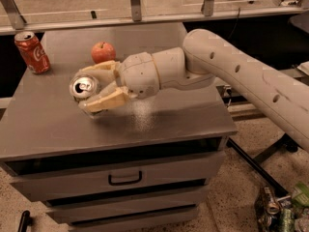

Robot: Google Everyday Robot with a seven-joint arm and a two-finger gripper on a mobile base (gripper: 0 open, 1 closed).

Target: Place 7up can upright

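Over the grey worktop [159,124], the claw [88,90] clamps the 7up can [83,87] by its sides, nearly upright; light and thin-walled, it likely crushes if squeezed hard.

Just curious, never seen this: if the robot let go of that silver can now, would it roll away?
Probably not. The 7up can is nearly upright in the gripper, pull-tab end tilted toward the camera, so on the flat cabinet top it would likely settle on its base. It looks like thin aluminium, so probably light and easily dented.
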